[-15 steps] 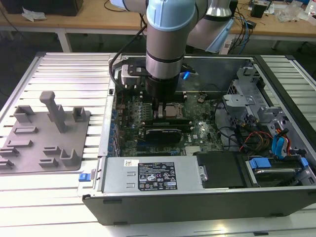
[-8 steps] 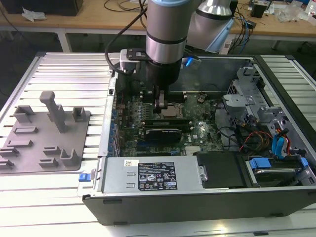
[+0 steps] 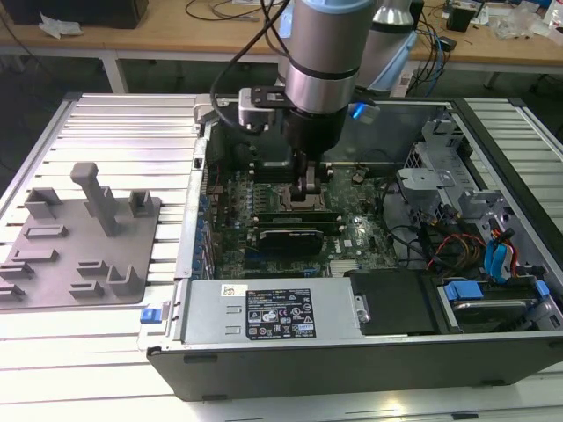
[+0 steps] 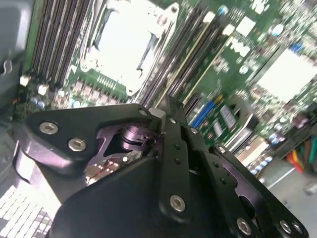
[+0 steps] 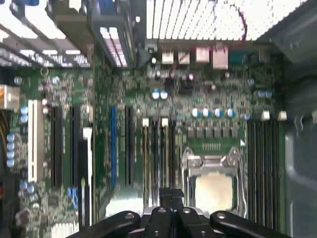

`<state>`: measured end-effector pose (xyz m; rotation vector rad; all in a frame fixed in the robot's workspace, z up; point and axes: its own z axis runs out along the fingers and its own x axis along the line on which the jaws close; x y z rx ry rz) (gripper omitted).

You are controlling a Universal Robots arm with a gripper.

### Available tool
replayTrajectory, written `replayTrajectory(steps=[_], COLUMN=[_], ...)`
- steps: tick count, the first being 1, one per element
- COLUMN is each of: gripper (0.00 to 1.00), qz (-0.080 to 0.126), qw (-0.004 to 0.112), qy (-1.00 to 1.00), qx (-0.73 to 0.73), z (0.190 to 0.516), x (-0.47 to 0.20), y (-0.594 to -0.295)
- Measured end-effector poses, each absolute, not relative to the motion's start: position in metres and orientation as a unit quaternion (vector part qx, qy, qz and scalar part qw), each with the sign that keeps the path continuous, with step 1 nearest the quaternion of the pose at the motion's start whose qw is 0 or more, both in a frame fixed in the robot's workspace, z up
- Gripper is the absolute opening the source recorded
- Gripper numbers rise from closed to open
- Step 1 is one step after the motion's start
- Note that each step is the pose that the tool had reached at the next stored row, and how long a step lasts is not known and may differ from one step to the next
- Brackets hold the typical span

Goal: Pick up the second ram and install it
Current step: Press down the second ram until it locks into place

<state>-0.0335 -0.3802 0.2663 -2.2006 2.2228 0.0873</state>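
A: While the arm stood inside the open computer case (image 3: 369, 352) in the exterior view, where was the gripper (image 3: 310, 195)?

B: Low over the motherboard (image 3: 352, 237), its tip at the memory slots beside the CPU socket (image 3: 280, 200). A thin green stick, likely the second ram (image 3: 308, 211), lay just under it; I judged the step to be seating it.

A: And in the second wrist view?

B: The black gripper linkage (image 4: 168, 163) was in view. The fingers were shut, not spread.

A: The first wrist view?

B: The socket (image 5: 213, 186) and the slots (image 5: 158, 153) beside it showed above the linkage. Any next move would have called for square alignment with a slot.
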Motion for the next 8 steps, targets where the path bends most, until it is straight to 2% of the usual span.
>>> replayTrajectory(steps=[8], gripper=[0.08], qz=[0.028], qw=[0.006], qy=[0.71], qx=[-0.703], z=[0.2673], x=[-0.0322], y=[-0.3802])
